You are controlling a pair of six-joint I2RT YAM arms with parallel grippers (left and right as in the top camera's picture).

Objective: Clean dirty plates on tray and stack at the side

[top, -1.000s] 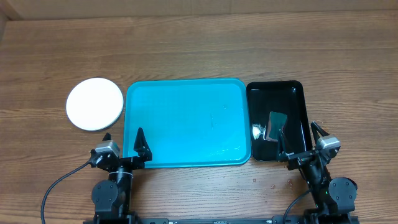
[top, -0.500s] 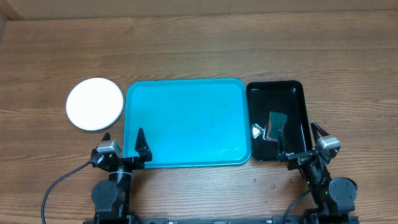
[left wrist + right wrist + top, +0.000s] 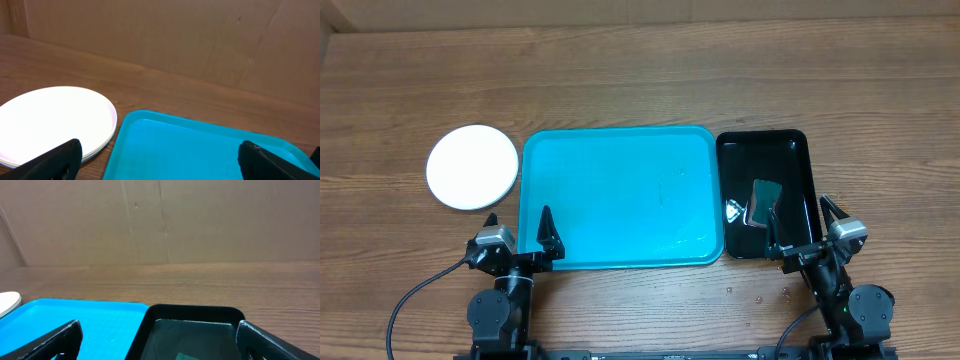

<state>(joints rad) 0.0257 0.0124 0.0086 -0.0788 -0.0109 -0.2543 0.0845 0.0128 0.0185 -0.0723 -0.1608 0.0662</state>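
Plates [image 3: 472, 167] sit stacked, white on top, on the worktop [image 3: 640, 90] at 9 o'clock of the blue tray [image 3: 620, 200]. The left jaws and the right jaws gape wide, gripping nothing.

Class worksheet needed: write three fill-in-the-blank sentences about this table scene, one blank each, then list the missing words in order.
1. Seen from overhead, the round white plastic plate lies to the ____ of the large turquoise rectangular plastic tray.
2. The smaller glossy black rectangular tray, holding a dark green pad, stands on the turquoise tray's ____ side.
3. The left gripper and the right gripper both have their jaws ____.

Missing words: left; right; open
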